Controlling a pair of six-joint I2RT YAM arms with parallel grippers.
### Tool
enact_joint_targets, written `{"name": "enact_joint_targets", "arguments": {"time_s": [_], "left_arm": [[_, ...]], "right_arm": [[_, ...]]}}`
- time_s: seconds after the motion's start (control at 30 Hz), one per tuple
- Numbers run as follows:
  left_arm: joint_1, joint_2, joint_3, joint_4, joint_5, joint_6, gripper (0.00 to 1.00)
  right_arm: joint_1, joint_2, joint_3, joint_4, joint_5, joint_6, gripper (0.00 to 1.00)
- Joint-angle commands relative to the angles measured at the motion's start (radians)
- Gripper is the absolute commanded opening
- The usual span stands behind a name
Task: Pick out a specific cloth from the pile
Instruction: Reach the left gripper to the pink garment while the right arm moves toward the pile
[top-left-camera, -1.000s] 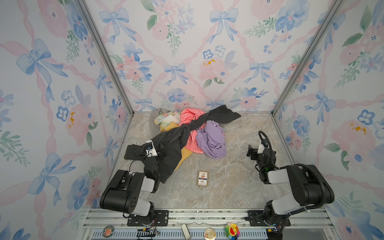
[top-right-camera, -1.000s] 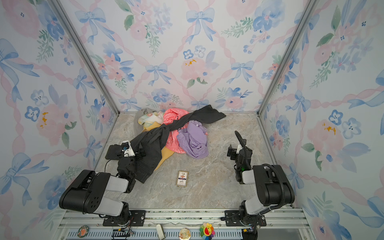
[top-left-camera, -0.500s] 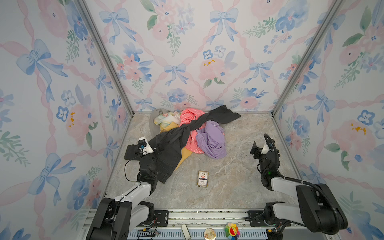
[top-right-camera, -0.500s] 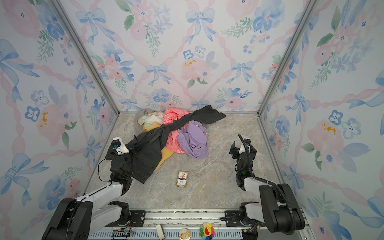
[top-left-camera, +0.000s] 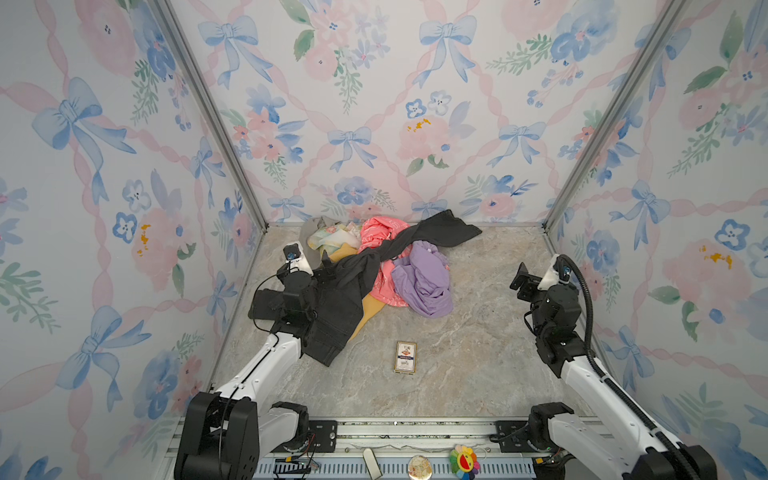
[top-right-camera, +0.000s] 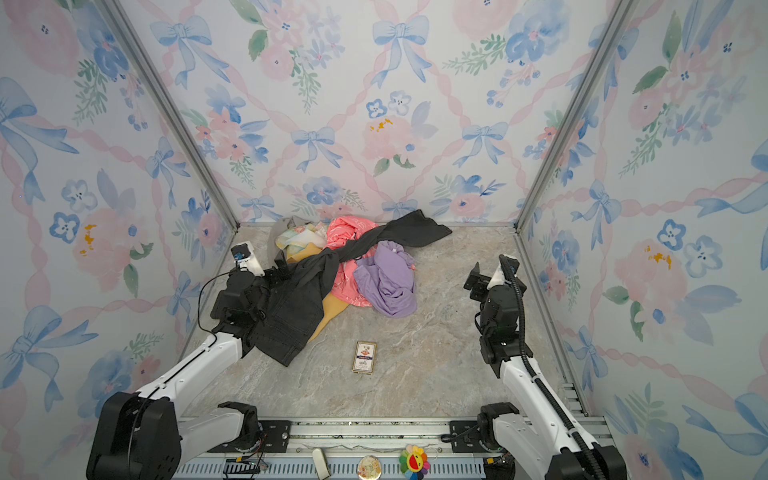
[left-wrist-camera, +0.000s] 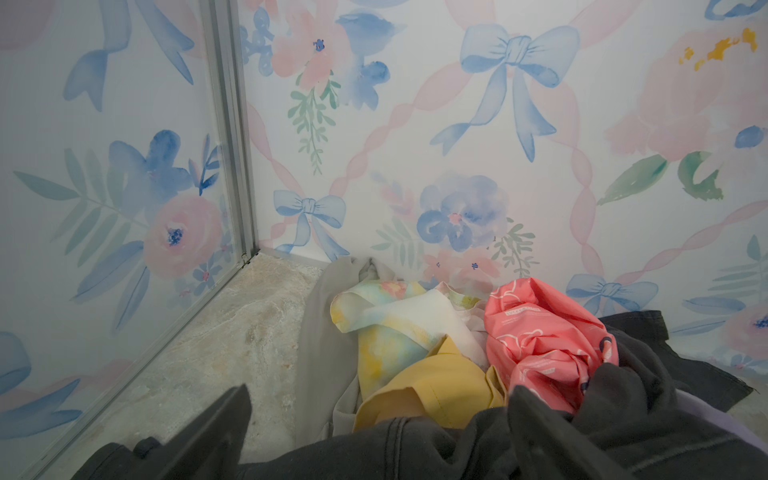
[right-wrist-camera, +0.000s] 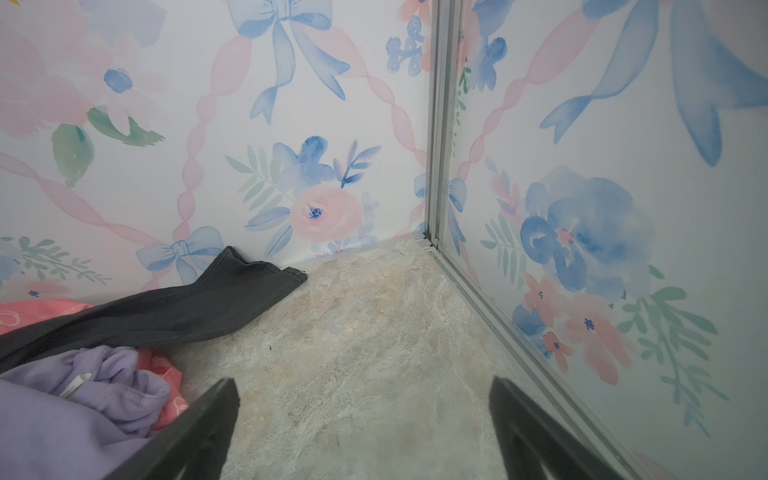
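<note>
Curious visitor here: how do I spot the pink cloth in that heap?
Find the heap of clothes by the back wall. Dark jeans cross it; the cloth shows beneath them. It alone is coral pink with white outlines, unlike the plain lilac cloth beside it.

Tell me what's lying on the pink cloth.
Dark jeans cross the pink cloth at its middle, and in both top views a purple cloth covers its right part. Only a far patch and a near strip of pink show; the rest is hidden.
</note>
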Motion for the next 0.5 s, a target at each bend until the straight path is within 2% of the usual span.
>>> {"name": "enact_joint_targets", "arguments": {"time_s": [0.0, 0.17, 0.33, 0.47], "left_arm": [[0.009, 0.044, 0.092, -0.190, 0.032, -0.061, 0.98], [0.040, 0.087, 0.181, -0.296, 0.089, -0.122, 0.98], [0.083, 0.124, 0.259, -0.365, 0.248, -0.167, 0.98], [0.104, 0.179, 0.348, -0.419, 0.350, -0.186, 0.98]], "right_arm": [[0.030, -0.024, 0.123, -0.197, 0.042, 0.055, 0.97], [0.118, 0.018, 0.255, -0.307, 0.019, 0.086, 0.97], [0.267, 0.143, 0.410, -0.400, -0.001, 0.063, 0.97], [0.406, 0.207, 0.449, -0.423, -0.038, 0.015, 0.97]]}}
